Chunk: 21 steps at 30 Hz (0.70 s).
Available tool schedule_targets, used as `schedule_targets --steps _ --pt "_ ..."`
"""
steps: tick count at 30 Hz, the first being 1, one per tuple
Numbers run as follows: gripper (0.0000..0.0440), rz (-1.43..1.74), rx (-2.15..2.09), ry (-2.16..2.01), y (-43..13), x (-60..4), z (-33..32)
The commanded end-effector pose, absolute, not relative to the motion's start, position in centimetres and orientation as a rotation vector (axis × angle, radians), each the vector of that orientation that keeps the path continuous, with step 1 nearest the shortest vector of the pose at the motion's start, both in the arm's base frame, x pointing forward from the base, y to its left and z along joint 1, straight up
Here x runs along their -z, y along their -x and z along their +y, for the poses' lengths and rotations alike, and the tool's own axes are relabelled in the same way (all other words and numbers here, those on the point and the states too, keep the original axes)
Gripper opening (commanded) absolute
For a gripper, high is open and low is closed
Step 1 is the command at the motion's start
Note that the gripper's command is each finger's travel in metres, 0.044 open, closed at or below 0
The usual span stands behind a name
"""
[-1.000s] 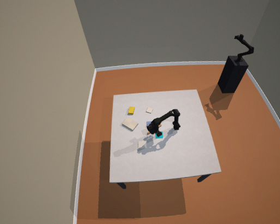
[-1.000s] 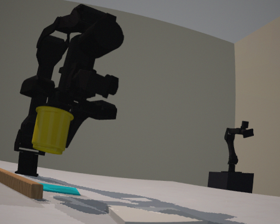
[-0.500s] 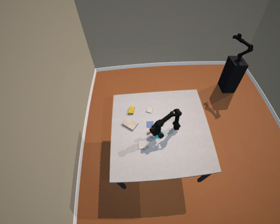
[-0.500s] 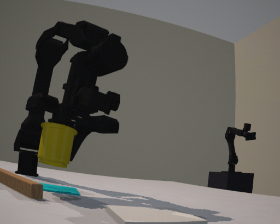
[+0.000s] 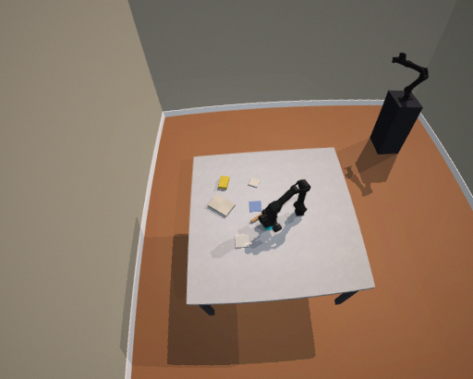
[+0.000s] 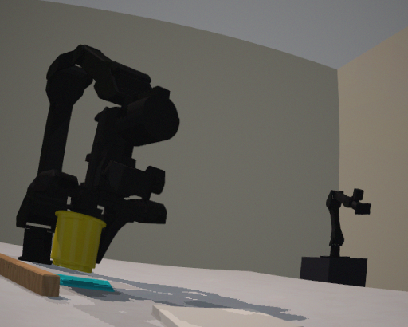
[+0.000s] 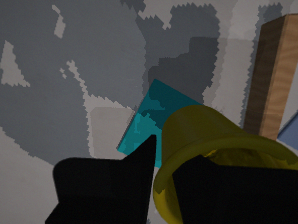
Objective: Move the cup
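Note:
The yellow cup [image 6: 77, 241] [image 7: 200, 125] hangs slightly tilted, low above the table by the teal pad. My gripper [image 7: 161, 139] is shut on the cup's wall, one finger inside the rim and one outside. The teal pad [image 5: 269, 227] [image 6: 86, 282] [image 7: 137, 137] lies flat, partly behind the cup in the wrist view and mostly under the arm in the top view. The blue pad [image 5: 255, 206] [image 7: 293, 135] bears nothing. The marbles cannot be made out in the cup's dark inside.
A wooden bar [image 5: 255, 218] [image 6: 22, 273] [image 7: 281, 65] lies between the two pads. A pale tile [image 5: 241, 241] [image 6: 209, 317], a beige block [image 5: 221, 206], a yellow block [image 5: 224, 182] and a small cream tile [image 5: 254, 182] lie on the table. Another arm stands on a pedestal [image 5: 393, 129] beyond the table.

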<state>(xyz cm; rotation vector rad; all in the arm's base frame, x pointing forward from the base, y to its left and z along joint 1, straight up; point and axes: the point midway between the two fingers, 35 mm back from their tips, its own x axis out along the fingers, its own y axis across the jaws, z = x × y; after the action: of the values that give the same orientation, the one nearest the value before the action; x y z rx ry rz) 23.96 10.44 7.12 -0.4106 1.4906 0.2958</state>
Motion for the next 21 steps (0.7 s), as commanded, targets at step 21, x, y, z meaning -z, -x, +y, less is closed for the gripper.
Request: schedule_targets --steps 21 --pt "0.0170 1.376 -0.304 0.318 -23.8 -7.5 10.4"
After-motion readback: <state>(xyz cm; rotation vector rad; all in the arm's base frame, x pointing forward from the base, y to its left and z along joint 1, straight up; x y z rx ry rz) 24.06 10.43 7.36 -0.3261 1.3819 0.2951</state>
